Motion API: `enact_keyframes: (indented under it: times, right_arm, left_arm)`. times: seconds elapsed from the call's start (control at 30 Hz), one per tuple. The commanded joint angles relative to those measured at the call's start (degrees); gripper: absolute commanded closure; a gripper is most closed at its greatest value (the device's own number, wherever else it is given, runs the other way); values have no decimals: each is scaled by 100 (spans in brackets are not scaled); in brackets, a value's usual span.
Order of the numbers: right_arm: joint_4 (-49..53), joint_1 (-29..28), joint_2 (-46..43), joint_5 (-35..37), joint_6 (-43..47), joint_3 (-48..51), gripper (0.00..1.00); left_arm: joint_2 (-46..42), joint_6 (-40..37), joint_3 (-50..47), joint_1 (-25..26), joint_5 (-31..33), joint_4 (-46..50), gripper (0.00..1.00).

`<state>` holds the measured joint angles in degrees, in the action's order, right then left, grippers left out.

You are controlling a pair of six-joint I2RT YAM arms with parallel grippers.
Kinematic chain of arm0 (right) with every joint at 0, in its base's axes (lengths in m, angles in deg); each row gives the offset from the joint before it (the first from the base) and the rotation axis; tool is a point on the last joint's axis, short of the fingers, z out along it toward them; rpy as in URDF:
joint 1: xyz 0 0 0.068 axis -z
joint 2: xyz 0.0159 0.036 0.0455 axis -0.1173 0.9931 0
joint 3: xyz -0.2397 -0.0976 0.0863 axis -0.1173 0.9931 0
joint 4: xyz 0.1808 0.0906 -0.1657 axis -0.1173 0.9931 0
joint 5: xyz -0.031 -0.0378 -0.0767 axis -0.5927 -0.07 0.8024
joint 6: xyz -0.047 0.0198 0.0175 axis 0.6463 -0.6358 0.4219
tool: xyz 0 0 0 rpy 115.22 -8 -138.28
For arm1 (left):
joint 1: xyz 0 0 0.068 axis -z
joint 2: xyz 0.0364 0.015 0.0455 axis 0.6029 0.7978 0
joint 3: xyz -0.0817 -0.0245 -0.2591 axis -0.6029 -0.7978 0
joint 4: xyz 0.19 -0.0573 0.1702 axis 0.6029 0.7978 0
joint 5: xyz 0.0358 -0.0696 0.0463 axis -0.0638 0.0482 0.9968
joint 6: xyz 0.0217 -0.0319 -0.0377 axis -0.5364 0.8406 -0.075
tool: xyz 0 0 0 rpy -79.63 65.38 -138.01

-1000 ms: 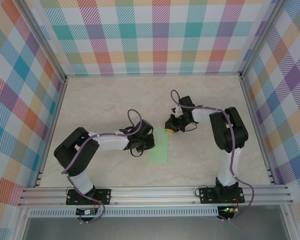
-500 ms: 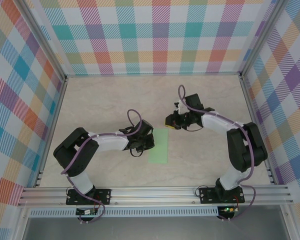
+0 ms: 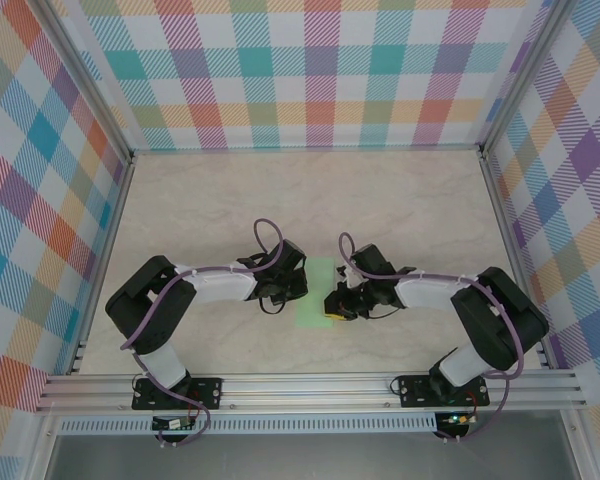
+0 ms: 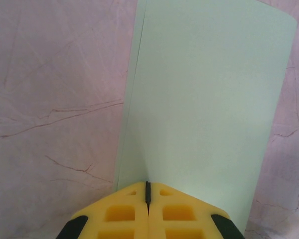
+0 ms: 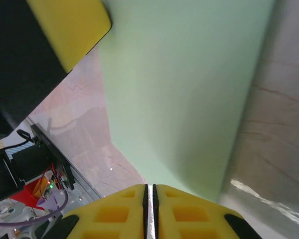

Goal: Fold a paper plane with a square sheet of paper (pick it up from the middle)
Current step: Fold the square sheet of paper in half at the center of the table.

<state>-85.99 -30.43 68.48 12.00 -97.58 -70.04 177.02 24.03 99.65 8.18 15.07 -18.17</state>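
The square sheet of paper [image 3: 315, 282] lies on the table between the arms, folded into a narrow pale green strip [image 4: 204, 89] with two layers showing along its left edge. My left gripper [image 3: 297, 285] is shut, its yellow tips [image 4: 148, 185] resting on the strip near that left edge. My right gripper [image 3: 332, 306] is slightly open and sits at the strip's near right part [image 5: 150, 186], over the paper [image 5: 184, 89]. Nothing shows held between either pair of fingers. The left gripper's yellow finger [image 5: 70, 30] shows in the right wrist view. No paper plane shape is visible.
The marble-patterned tabletop [image 3: 200, 200] is enclosed by plaid walls [image 3: 310, 70] at the back and both sides. An aluminium rail [image 3: 310, 385] runs along the near edge, carrying both arm bases.
My right arm has swung from beyond the strip's far right corner down to its near right part. The left arm and the paper have stayed put.
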Motion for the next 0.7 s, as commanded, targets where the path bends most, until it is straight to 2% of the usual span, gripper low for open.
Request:
enact_keyframes:
  times: [0.0, 0.23, 0.4, 0.53, 0.6, 0.67]
  right_arm:
    - [54, -116, 216, 130, 66, -76, 87]
    - [-100, -159, 231, 326, 105, 436, 86]
    - [263, -159, -131, 428, 235, 311, 83]
    - [1244, -155, -607, 1329, 331, -126, 78]
    - [1653, -150, -767, 1813, 293, -354, 75]
    - [1994, -129, -812, 2167, 185, -584, 71]
  left_arm:
    - [138, -85, -107, 56, 102, 744, 100]
    - [102, -96, -107, 62, 124, 780, 100]
    - [6, -85, -58, 62, 92, 789, 100]
    - [-333, -110, 55, 61, -3, 863, 100]
    - [-597, -124, 136, 58, 52, 950, 96]
    - [-938, -142, 156, 62, 166, 1238, 83]
